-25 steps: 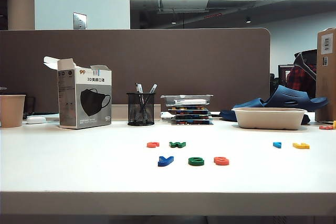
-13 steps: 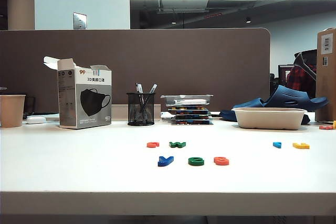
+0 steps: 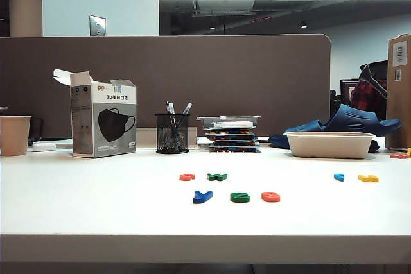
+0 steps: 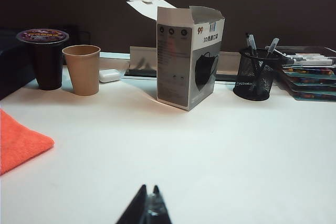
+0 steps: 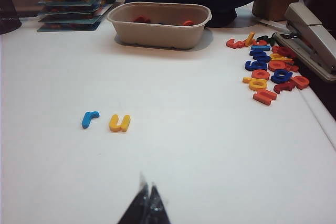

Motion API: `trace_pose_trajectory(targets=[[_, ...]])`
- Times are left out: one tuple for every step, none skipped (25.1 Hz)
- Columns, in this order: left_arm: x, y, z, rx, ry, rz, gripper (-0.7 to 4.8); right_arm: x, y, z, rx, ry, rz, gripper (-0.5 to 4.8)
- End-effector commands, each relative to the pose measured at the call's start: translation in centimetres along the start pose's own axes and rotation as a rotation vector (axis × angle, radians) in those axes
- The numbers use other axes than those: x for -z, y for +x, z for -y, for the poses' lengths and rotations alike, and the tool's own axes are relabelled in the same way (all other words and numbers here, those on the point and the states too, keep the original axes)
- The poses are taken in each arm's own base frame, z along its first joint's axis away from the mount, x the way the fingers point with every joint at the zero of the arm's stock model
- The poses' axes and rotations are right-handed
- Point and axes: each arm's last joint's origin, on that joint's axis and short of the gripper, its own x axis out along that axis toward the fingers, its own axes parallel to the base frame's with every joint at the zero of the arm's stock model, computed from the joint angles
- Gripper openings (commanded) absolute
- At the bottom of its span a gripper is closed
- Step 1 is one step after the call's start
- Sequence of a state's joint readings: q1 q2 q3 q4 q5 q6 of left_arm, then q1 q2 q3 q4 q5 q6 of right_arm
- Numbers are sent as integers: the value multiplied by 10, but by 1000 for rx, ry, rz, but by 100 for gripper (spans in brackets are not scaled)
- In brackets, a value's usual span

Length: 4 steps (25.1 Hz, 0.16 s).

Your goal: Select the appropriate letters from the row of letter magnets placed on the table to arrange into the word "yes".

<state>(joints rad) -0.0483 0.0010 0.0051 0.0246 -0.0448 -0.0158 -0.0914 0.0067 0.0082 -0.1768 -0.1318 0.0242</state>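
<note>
On the white table [image 3: 96, 203] a dark blue "y" [image 3: 202, 197], a green "e" [image 3: 239, 197] and a red "s" [image 3: 270, 197] lie side by side in a front line. Behind them remain an orange-red letter [image 3: 187, 176] and a dark green "w" [image 3: 217, 176]; farther right lie a light blue letter [image 3: 339, 177] [image 5: 90, 119] and a yellow one [image 3: 368, 178] [image 5: 119, 123]. No arm shows in the exterior view. My left gripper [image 4: 149, 188] is shut and empty above bare table. My right gripper [image 5: 147, 186] is shut and empty, short of the blue and yellow letters.
A mask box [image 3: 103, 123], paper cup [image 3: 14, 135], mesh pen holder [image 3: 172, 133] and stacked trays [image 3: 230, 134] line the back. A beige tub [image 3: 329, 144] stands right; loose letters [image 5: 270, 64] and a stapler [image 5: 310, 38] lie beyond it. An orange cloth [image 4: 18, 142] lies left.
</note>
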Motion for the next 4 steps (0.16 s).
trace_pose_trajectory(targets=[[-2,0,0,4,0,9,-5,0,0,0,-2,-5,18,-1],[-2,0,0,4,0,9,-5,0,0,0,-2,-5,18,-1],[-2,0,0,4,0,9,-5,0,0,0,-2,-5,17,-1],[-2,0,0,4,0,9,-5,0,0,0,-2,-5,18,-1]])
